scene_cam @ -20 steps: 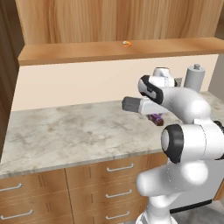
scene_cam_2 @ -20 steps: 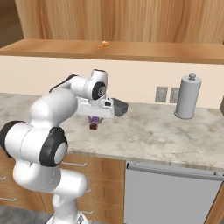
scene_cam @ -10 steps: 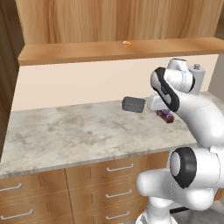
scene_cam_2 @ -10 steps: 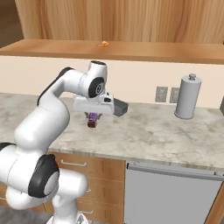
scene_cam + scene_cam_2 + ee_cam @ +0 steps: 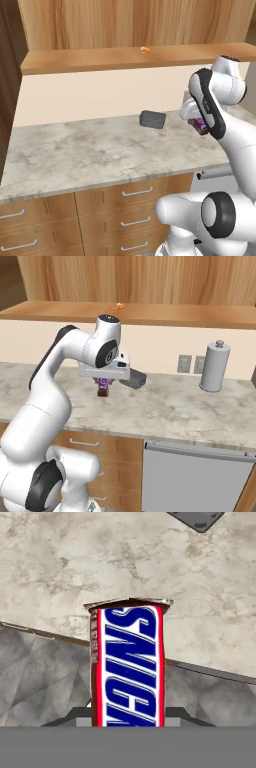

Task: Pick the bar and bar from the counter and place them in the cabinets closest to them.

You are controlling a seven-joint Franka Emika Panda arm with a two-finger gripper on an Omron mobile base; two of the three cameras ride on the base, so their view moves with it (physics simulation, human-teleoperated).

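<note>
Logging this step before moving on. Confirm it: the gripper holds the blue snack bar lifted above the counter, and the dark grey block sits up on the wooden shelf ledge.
One thing is wrong: the dark grey block lies on the marble counter by the back wall, not on the wooden shelf ledge, as the left base view shows. The rest holds: the gripper holds the blue snack bar lifted above the counter.

Bright, even rendered light, soft faint shadows, no glare, slightly coarse.

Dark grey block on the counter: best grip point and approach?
Judging from the views, take the dark grey block from above, jaws across its shorter width near the middle. It lies flat on the counter, low and rounded, with free space on both long sides. The gripper would have to release the bar it holds first.
</note>
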